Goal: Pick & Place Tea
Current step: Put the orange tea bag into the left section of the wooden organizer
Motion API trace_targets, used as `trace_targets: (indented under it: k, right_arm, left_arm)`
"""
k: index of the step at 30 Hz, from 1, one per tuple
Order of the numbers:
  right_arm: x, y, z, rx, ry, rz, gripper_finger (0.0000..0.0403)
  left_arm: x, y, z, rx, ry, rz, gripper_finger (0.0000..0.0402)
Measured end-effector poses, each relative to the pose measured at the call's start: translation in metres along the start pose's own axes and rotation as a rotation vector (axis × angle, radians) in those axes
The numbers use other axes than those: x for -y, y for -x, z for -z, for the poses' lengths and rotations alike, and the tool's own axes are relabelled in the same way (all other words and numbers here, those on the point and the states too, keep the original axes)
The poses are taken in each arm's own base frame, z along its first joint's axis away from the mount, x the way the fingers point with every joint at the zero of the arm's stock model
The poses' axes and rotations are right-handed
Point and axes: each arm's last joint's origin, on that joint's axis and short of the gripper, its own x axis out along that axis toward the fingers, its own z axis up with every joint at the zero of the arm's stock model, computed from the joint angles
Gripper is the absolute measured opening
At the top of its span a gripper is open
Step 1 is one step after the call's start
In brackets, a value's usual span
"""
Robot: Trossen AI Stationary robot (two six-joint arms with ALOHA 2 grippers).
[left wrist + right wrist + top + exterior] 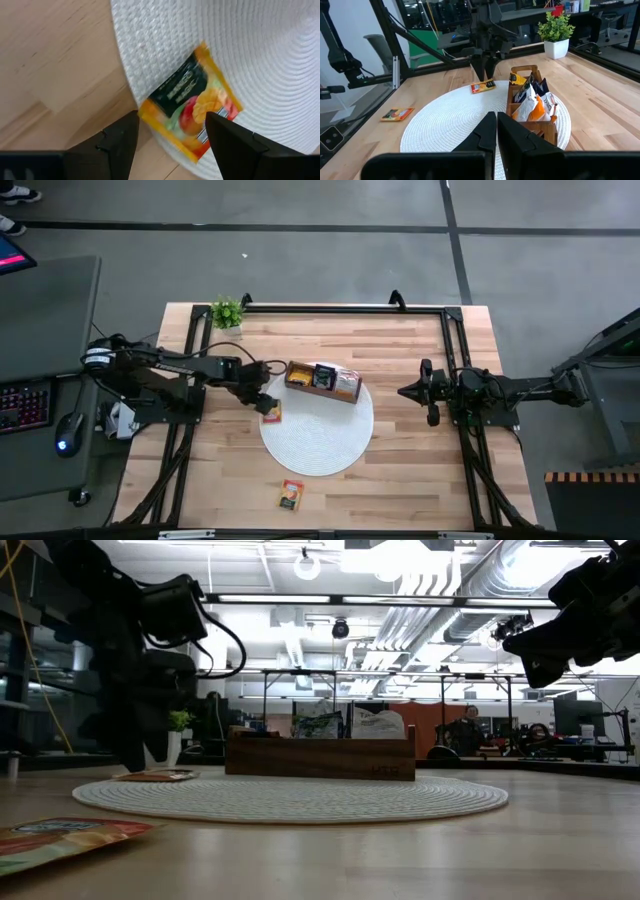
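Hardly any lettering can be read. The orange-yellow sachet [192,102] at the left edge of the white round mat [260,60] carries a dark label panel with two lines of pale print, too blurred to make out (below it a picture of fruit, and a small barcode-like patch near one corner). The wooden box [320,756] shows a faint stamped mark on its near face, toward its right end, also illegible. The sachet [290,495] lying alone at the near side of the bench [420,480] shows no legible print.
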Motion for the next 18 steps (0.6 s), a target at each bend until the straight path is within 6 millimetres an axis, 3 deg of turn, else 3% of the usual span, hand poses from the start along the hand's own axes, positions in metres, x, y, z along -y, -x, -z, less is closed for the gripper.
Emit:
trace_targets:
  k: [18]
  right_arm:
    - [0.0000, 0.0000, -0.0001, 0.001, 0.000, 0.000, 0.0012]
  left_arm:
    - [0.0012, -0.0004, -0.0016, 0.026, 0.014, 0.012, 0.0226]
